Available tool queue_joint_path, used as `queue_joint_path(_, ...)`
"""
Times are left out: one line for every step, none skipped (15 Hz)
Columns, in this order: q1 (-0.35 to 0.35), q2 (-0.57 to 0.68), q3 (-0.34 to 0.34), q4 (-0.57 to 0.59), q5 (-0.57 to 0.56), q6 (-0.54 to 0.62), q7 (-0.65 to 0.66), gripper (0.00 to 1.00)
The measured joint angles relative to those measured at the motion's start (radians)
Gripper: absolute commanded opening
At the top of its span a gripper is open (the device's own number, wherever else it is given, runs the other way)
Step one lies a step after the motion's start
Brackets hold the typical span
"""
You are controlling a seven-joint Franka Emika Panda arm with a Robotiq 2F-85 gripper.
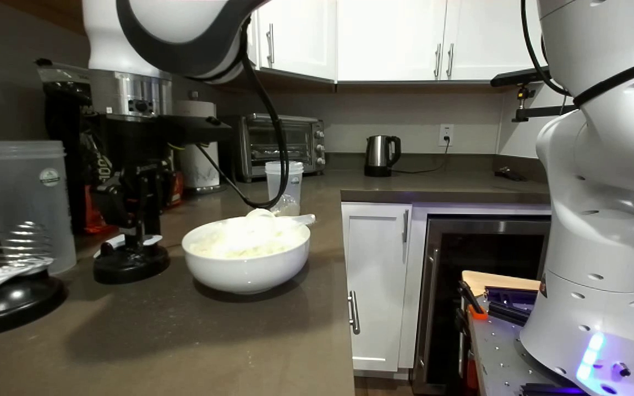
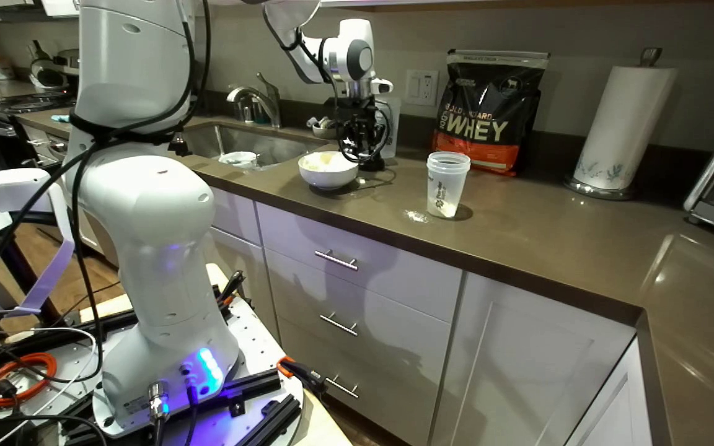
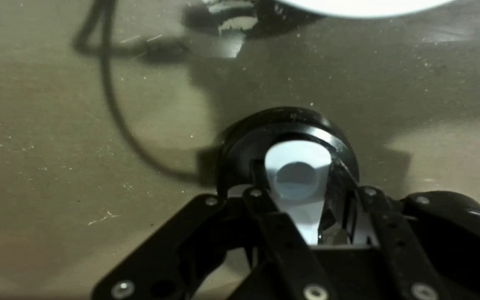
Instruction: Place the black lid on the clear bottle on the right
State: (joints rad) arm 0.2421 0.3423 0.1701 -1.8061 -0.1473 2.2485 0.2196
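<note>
A black lid (image 3: 281,118) with a white flip cap (image 3: 297,179) is under my gripper (image 3: 300,177), on or just above the counter. It also shows in an exterior view (image 1: 129,269) and, small and dark, in an exterior view (image 2: 374,164). My fingers are partly closed, one against each side of the cap, and appear shut on it. The clear bottle on the right (image 2: 447,186) stands upright without a lid, white powder at its bottom. It also shows in an exterior view (image 1: 294,179), partly behind a cable. My gripper is left of that bottle.
A white bowl of powder (image 1: 245,269) with a scoop stands close to the lid. A larger clear bottle (image 1: 25,192) and a second black lid (image 1: 14,302) are nearby. A whey bag (image 2: 490,111) and paper towel roll (image 2: 626,124) stand along the wall. A cable hangs from my wrist.
</note>
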Motion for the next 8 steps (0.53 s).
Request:
queue_joint_path(-0.001,-0.001,-0.004,0.000,0.000,-0.002,0.000,0.12)
queue_joint_path(-0.002,-0.001,-0.008,0.000,0.000,-0.003,0.000,0.12)
queue_joint_path(-0.002,-0.002,-0.013,0.000,0.000,-0.004,0.000,0.12)
queue_joint_path(-0.003,-0.003,-0.017,0.000,0.000,-0.005,0.000,0.12)
queue_joint_path(-0.004,-0.004,-0.021,0.000,0.000,-0.005,0.000,0.12)
queue_joint_path(-0.004,-0.007,-0.026,-0.001,0.000,-0.005,0.000,0.12)
queue_joint_path(-0.004,-0.011,-0.029,-0.002,0.000,-0.005,0.000,0.12)
queue_joint_path(-0.004,-0.017,-0.032,-0.004,0.000,-0.005,0.000,0.12)
